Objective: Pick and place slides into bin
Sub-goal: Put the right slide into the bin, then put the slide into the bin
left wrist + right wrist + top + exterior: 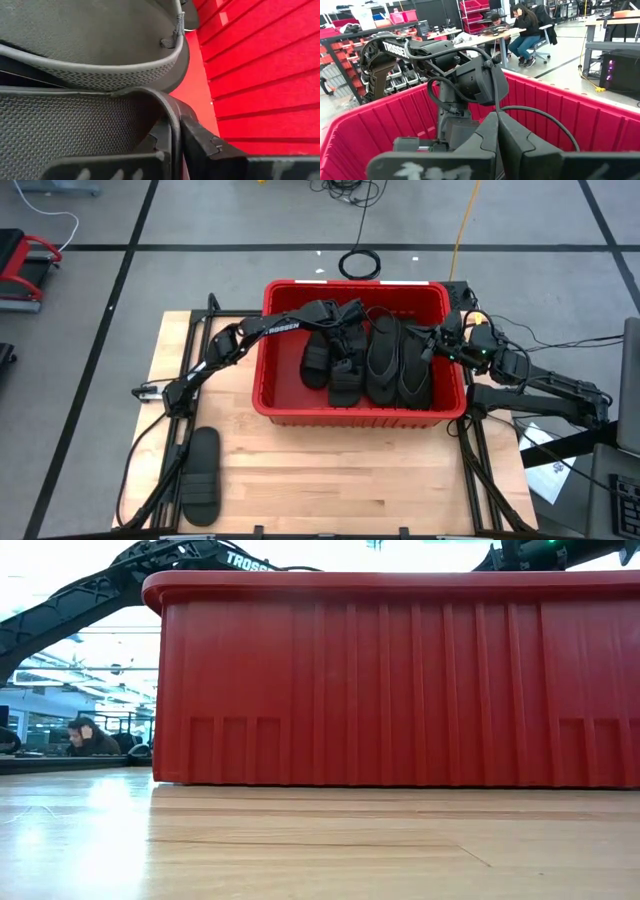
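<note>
The big red plastic bin (355, 412) with ribbed walls sits at the far middle of the pale wooden bench (330, 470). Inside the bin, several black rubber slides (385, 360) lie side by side. One more black ribbed slide (201, 476) lies alone on the bench, near the bin's front left corner, not touching it.

The left arm reaches over the bin's left wall, and the left gripper (340, 320) is down among the slides near the bin's middle. Its jaws look pressed together, with a slide's edge right against them; I cannot tell if they pinch it.

The right gripper (432, 345) hangs just over the bin's right wall. Its jaws are clenched on nothing.

A person (524, 27) sits at a desk far behind the bin.
</note>
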`<state>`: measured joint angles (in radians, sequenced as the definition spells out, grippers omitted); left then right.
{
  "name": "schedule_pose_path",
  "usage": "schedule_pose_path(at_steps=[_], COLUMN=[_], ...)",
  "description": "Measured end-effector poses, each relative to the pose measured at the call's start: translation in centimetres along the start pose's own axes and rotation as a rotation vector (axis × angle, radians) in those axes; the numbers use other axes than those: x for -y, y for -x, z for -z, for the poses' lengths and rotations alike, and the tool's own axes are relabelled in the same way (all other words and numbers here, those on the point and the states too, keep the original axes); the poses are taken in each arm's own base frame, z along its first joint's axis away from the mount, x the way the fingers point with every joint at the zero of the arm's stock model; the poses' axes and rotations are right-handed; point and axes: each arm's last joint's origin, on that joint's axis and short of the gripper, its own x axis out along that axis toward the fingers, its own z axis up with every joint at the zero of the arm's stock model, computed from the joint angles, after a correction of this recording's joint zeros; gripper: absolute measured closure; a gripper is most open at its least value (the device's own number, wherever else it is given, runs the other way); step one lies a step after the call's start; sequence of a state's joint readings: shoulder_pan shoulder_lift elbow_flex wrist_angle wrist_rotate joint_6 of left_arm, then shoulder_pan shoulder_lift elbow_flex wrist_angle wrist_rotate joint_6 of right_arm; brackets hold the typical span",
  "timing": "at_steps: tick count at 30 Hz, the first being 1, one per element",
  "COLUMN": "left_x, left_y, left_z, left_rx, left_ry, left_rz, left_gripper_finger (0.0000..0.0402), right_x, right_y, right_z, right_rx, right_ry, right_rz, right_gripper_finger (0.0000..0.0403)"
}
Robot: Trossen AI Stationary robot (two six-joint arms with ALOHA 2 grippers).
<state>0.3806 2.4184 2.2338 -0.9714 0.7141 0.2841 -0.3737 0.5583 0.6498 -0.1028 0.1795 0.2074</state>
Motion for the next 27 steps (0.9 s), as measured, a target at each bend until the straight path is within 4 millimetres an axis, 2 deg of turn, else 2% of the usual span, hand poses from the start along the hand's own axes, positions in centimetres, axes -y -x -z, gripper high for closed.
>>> schedule_pose_path(at_steps=[7, 16, 21, 27], left_x=[-0.1, 0.7, 0.8, 0.7], left_y=[0.1, 1.9, 2.4, 2.8], left_z=[0.0, -0.7, -1.0, -0.9], left_rx=[-0.004, -0.006, 0.042, 0.046], left_ry=[-0.02, -0.072, -0.042, -0.03], left_rz=[-0.028, -0.097, -0.013, -0.009], left_gripper_finger=[0.0312, 0.0216, 0.0185, 0.0169], right_x=[0.0, 0.0, 0.0, 0.0], right_y=[0.0, 0.0, 0.0, 0.0], right_z=[0.0, 0.0, 0.0, 0.0], right_rx=[0.0, 0.0, 0.001, 0.002], right_ry=[0.016, 0.062, 0.062, 0.063], right_rz=[0.0, 0.001, 0.001, 0.001], right_gripper_finger=[0.0399, 0.0399, 0.0399, 0.0399])
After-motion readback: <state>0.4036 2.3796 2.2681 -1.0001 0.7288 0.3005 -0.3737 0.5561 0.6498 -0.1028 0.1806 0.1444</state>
